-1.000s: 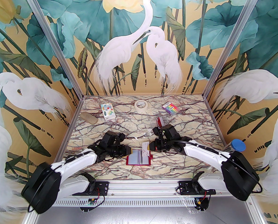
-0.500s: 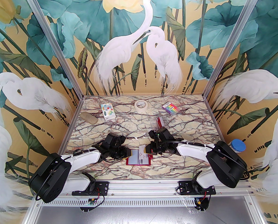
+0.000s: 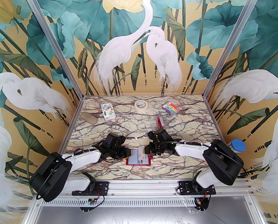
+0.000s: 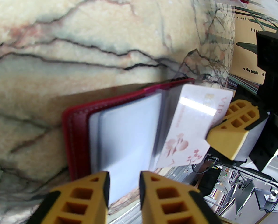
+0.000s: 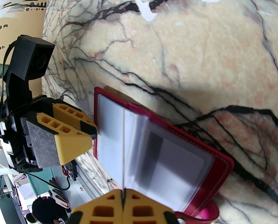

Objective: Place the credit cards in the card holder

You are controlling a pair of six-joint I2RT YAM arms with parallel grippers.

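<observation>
The dark red card holder [image 3: 139,163] lies open near the front middle of the table, its clear pockets facing up [image 4: 127,134]. My right gripper [image 3: 146,152] is shut on a pale credit card with pink flowers [image 4: 190,129], held on edge over the holder's middle pockets. In the right wrist view this card [image 5: 124,148] is a thin line running from my closed fingertips [image 5: 110,202] into the sleeves. My left gripper [image 3: 129,153] is open at the holder's left edge. The left gripper [image 5: 92,134] meets the red rim [image 5: 97,115].
A clear plastic box [image 3: 158,122] with a red item stands just behind the right arm. Along the back lie a tape roll [image 3: 141,105], a rainbow-striped packet [image 3: 170,108], a white printed box [image 3: 107,111] and a tan lump [image 3: 89,118]. A blue-lidded jar [image 3: 237,146] stands at the right edge.
My right arm has swung left and down, carrying the card from the holder's right side to its middle pockets. The left arm shifted slightly right, still at the holder's left edge.
</observation>
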